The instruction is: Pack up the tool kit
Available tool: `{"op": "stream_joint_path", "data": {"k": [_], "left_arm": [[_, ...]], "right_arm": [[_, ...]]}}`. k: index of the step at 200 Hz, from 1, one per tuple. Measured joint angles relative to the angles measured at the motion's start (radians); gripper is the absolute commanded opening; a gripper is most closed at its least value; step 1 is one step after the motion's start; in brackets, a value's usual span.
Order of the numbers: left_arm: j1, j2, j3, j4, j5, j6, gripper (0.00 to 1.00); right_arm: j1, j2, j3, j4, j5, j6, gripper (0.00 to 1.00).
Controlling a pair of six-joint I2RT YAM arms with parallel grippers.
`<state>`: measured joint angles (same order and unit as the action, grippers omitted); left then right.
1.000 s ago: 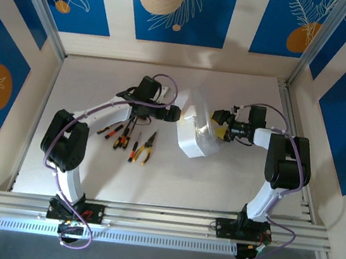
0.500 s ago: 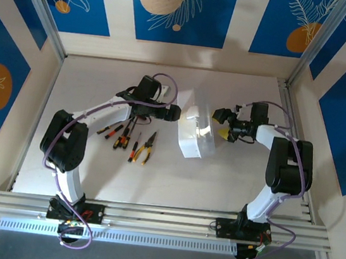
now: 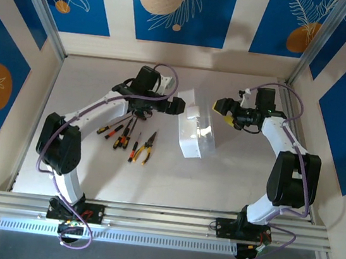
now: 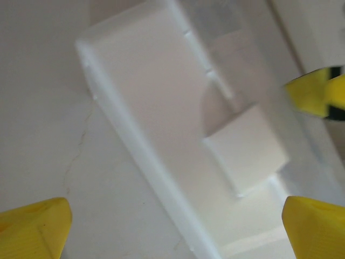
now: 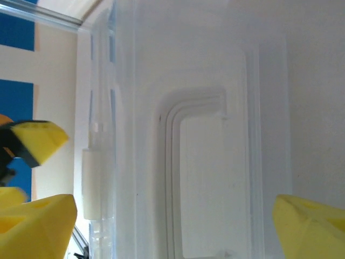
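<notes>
Translucent white plastic, thin and smooth: the case [image 3: 192, 135] looks light, slightly flexible and apt to skid on the table [image 3: 237, 176] if pushed from one side. It lies between the left claw [image 3: 179, 107] and the right claw [image 3: 218, 103], just beside both. Each claw is spread wide and grasps nothing. A sound hold would be across a rim or the squarish tab [image 4: 245, 151] under the left claw, with the other claw bracing. Pliers [image 3: 149, 147] and screwdrivers [image 3: 118, 134], slim and rigid, lie loose behind the left claw and are best pinched across the handles. Blur hides the case's inside. Whether the grooved clear panel [image 5: 215, 162] before the right claw is lid or base, I cannot tell.
</notes>
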<state>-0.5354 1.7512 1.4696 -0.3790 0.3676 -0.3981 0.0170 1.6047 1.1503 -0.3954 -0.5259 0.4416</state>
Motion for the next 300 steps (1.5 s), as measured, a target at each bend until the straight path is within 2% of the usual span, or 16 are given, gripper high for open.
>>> {"op": "stream_joint_path", "data": {"k": [39,65,92,124,154,174,209,300], "left_arm": [[-0.008,-0.015,0.029,0.033,0.114,-0.113,1.00],[-0.028,-0.008,0.029,0.051,0.161,-0.210,1.00],[-0.066,0.026,0.029,0.076,0.185,-0.295,1.00],[-0.085,0.073,0.029,0.114,0.201,-0.371,1.00],[-0.089,0.098,0.029,0.132,0.208,-0.406,1.00],[-0.089,0.102,0.029,0.142,0.208,-0.417,1.00],[-0.087,0.116,0.032,0.174,0.209,-0.454,1.00],[-0.073,0.171,0.101,0.178,0.229,-0.522,1.00]], "right_arm": [[0.077,0.000,0.000,-0.016,0.042,-0.001,0.82],[0.099,0.000,0.000,-0.010,0.059,0.015,0.71],[0.100,0.000,-0.003,0.008,0.076,0.030,0.56],[0.100,0.000,-0.015,0.037,0.074,0.045,0.52],[0.102,-0.006,-0.031,0.068,0.066,0.055,0.42],[0.102,-0.012,-0.040,0.087,0.066,0.058,0.26],[0.101,-0.024,-0.046,0.124,0.081,0.064,0.12],[0.109,-0.024,-0.073,0.220,0.104,0.081,0.08]]}}
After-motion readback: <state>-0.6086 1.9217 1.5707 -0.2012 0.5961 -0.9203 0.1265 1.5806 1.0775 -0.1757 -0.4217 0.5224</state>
